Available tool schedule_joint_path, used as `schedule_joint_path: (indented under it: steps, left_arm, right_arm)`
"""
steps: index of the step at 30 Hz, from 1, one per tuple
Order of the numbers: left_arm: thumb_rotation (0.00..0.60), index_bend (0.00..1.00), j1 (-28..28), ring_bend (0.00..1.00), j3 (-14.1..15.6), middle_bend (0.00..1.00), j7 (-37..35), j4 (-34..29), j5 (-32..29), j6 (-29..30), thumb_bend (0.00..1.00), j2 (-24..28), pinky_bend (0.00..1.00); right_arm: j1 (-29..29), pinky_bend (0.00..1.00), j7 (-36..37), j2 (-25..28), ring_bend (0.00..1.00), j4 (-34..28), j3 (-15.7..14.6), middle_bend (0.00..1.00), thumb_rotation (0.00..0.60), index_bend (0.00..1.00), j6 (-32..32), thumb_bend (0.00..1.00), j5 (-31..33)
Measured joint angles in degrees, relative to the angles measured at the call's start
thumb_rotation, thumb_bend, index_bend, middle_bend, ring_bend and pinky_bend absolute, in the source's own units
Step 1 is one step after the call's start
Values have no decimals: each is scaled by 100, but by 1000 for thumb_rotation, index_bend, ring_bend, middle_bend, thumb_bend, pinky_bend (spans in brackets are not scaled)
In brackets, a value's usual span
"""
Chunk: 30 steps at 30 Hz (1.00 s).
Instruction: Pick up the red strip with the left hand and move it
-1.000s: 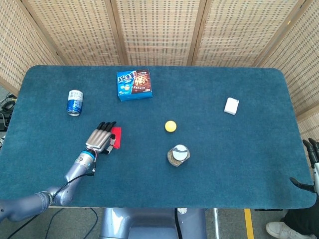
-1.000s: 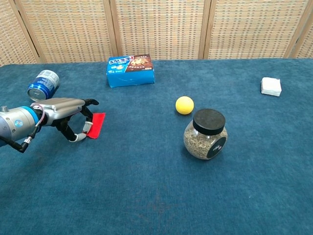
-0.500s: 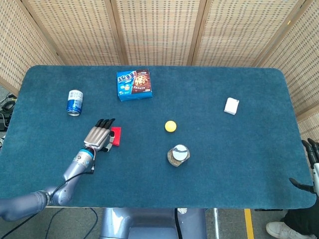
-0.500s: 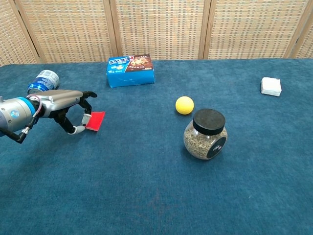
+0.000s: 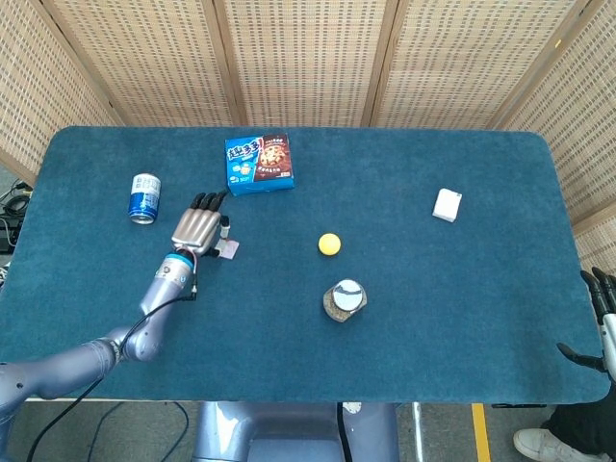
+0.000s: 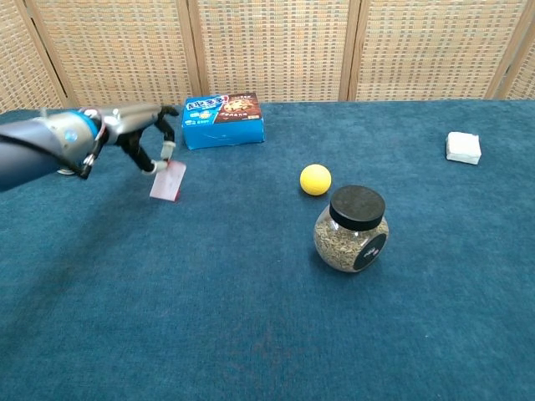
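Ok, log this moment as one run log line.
phase: carry | left hand: pinches red strip, lifted off table, near cookie box | right hand: idle at table edge

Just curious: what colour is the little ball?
Yellow; the ball shows best in the chest view.

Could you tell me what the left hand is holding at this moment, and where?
The left hand pinches the flat red strip by its upper edge; the strip hangs below the fingertips.
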Motion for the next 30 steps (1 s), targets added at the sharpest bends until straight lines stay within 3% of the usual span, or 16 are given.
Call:
schedule_joint_path:
  steps: [6, 11, 20, 24, 30]
  left_arm:
    - [600, 646, -259, 0, -262, 0, 40, 152, -54, 190, 587, -26, 0]
    - [600, 646, -234, 0, -306, 0, -96, -201, -2, 261, 586, 120, 0]
    - [600, 649, 261, 0, -330, 0, -1552, -2326, 142, -393, 587, 1072, 0]
    - [600, 652, 596, 0, -349, 0, -2516, -3199, 607, -723, 589, 1553, 0]
    - [600, 654, 945, 0, -346, 0, -3809, -3991, 1557, -1312, 591, 2079, 0]
  right_arm:
    - [14, 0, -22, -16, 0, 16, 6, 0, 600, 0, -30, 0, 32]
    - [19, 0, -16, -12, 0, 11, 12, 0, 600, 0, -34, 0, 41]
    - [-12, 0, 0, 21, 0, -49, 1, 0, 600, 0, 53, 0, -28]
    - [-24, 0, -1, 32, 0, -69, -8, 0, 600, 0, 84, 0, -60]
    - [-58, 0, 37, 62, 0, -95, -21, 0, 600, 0, 151, 0, -106]
